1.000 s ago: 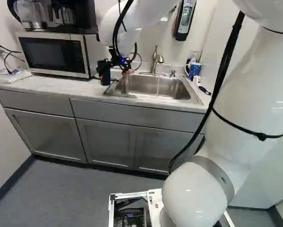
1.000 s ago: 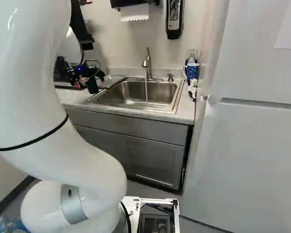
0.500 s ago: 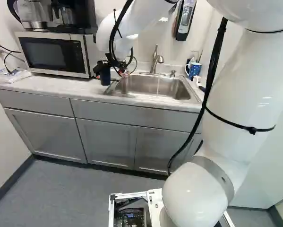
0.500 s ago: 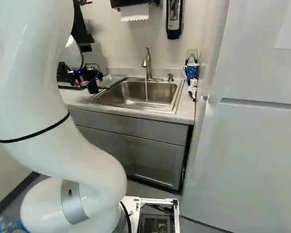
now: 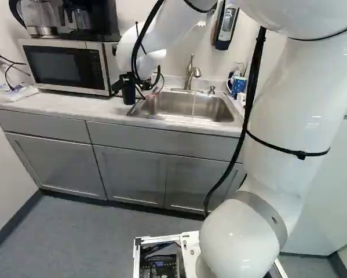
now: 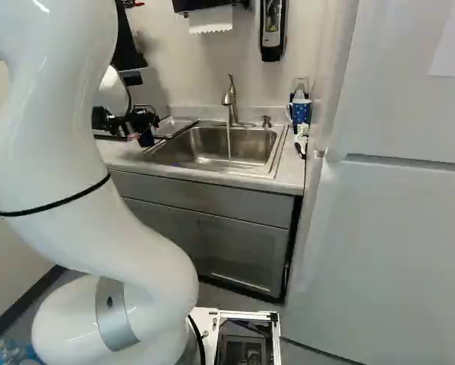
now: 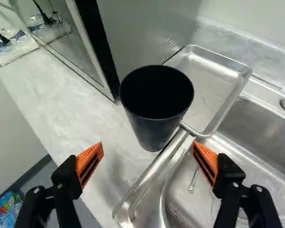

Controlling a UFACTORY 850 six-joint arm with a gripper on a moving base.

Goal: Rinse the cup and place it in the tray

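Note:
My gripper (image 5: 148, 94) is low at the sink's left end in the left base view, close to the dark cup (image 5: 128, 96). In the wrist view the gripper (image 7: 148, 143) is open, with the upright, empty-looking cup (image 7: 154, 126) just ahead of its spread orange pads, touched by neither. The cup stands on the counter by the sink's rim. Right behind it lies the shallow metal tray (image 7: 212, 80), its near corner partly hidden by the cup. Water runs from the faucet (image 6: 231, 103) into the sink (image 6: 212, 146).
A microwave (image 5: 66, 66) stands left of the cup, its side close to it. The blue dotted mug (image 6: 300, 112) and a brush (image 6: 301, 141) are at the sink's right. A soap dispenser (image 6: 273, 29) hangs above the counter. The grey cabinet front (image 5: 127, 168) is below.
The arm has swung and its wrist has turned, bringing the gripper a little nearer the cup's side of the sink. The cup and the base have not moved.

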